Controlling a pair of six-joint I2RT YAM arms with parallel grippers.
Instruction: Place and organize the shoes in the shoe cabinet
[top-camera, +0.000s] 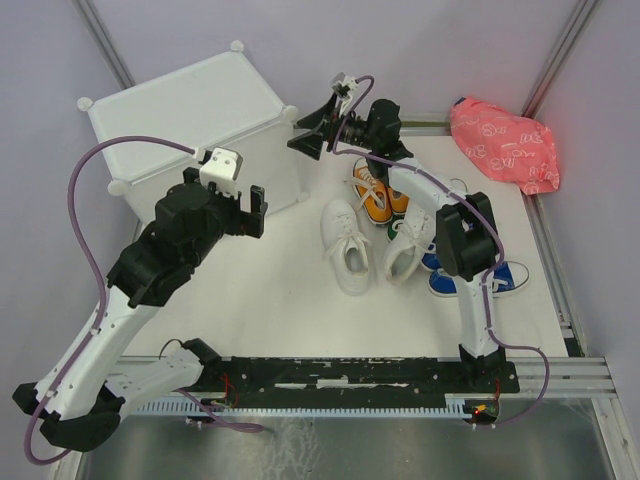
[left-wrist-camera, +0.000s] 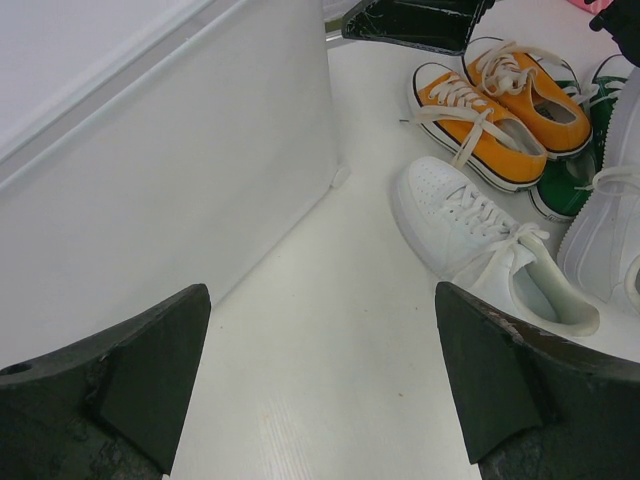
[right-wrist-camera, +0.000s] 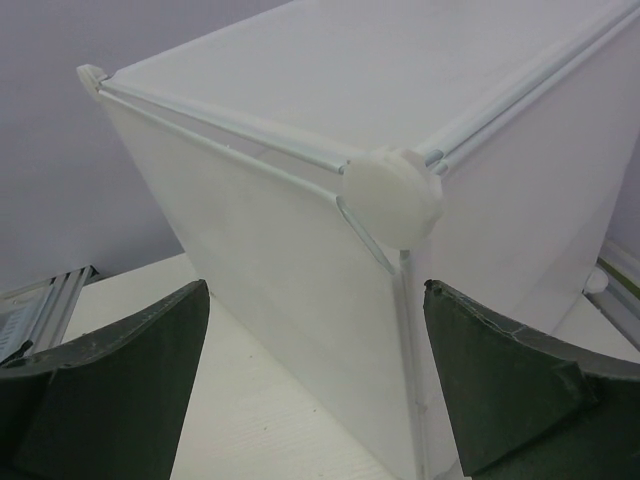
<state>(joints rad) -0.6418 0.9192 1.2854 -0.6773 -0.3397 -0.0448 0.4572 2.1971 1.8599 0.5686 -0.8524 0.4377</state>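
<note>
White plastic cube cabinet (right-wrist-camera: 300, 80) risk: right gripper (right-wrist-camera: 315, 290), jaws wide and empty, hovers at its round corner connector (right-wrist-camera: 390, 195); contact could shove cabinet or pop panels.

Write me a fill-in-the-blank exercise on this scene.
The right gripper, jaws ____, faces a round white corner connector of the white plastic cube-shaped cabinet.
The open left gripper holds ____.
The pink patterned bag lies at the white table's far ____ corner.
Missing words: open; nothing; right.
</note>
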